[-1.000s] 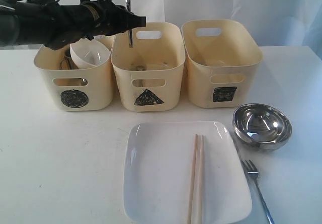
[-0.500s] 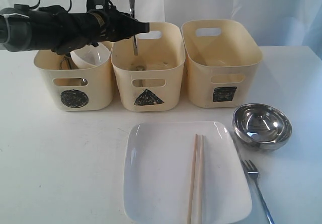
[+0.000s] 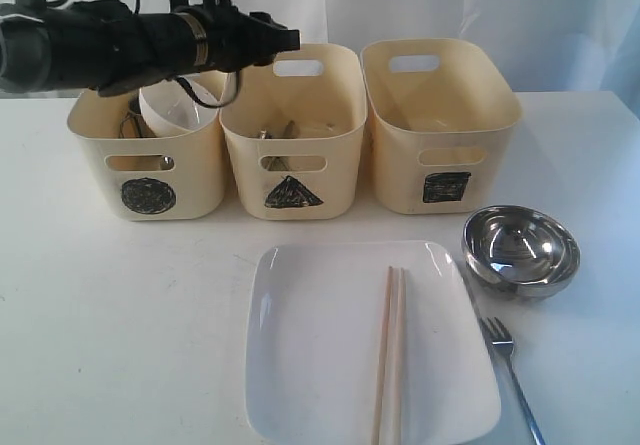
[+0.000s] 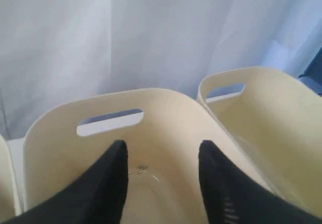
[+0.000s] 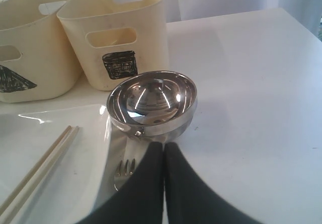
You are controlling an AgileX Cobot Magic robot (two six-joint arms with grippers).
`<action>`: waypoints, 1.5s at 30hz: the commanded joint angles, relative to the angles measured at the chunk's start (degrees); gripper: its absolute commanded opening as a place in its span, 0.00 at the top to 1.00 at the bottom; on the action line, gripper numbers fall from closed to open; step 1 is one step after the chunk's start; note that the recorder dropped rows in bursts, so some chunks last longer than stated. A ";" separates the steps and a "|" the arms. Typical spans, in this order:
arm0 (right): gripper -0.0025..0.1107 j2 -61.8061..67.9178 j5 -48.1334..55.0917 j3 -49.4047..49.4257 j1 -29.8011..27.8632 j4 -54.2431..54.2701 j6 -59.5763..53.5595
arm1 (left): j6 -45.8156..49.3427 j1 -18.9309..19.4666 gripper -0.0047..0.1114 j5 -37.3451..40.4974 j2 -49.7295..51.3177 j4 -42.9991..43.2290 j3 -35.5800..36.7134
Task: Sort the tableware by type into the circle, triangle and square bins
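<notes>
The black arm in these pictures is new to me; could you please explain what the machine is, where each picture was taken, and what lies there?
This is a robot with two black arms, each ending in a two-finger gripper. The wide picture comes from a camera off the arms; the other two come from cameras on the wrists. The left gripper is open and empty above the triangle bin. The right gripper is shut and empty, beside the steel bowl and fork. Also on the table: the circle bin with a white bowl inside, the square bin, and a white plate carrying chopsticks.
</notes>
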 commanded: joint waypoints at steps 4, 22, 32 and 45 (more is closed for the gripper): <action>0.98 -0.37 -0.21 0.07 -0.48 -0.36 0.03 | -27.12 0.03 0.53 -3.45 -8.15 30.77 -0.04; 0.98 -0.37 -0.21 0.07 -0.48 -0.36 0.03 | -41.15 5.50 0.55 -17.46 -24.55 39.27 14.53; 0.98 -0.37 -0.21 0.07 -0.48 -0.36 0.03 | -39.34 8.19 0.82 -18.01 -41.09 39.27 31.89; 0.98 -0.37 -0.21 0.07 -0.48 -0.36 0.03 | -39.08 8.19 0.96 -6.62 -60.95 39.27 56.90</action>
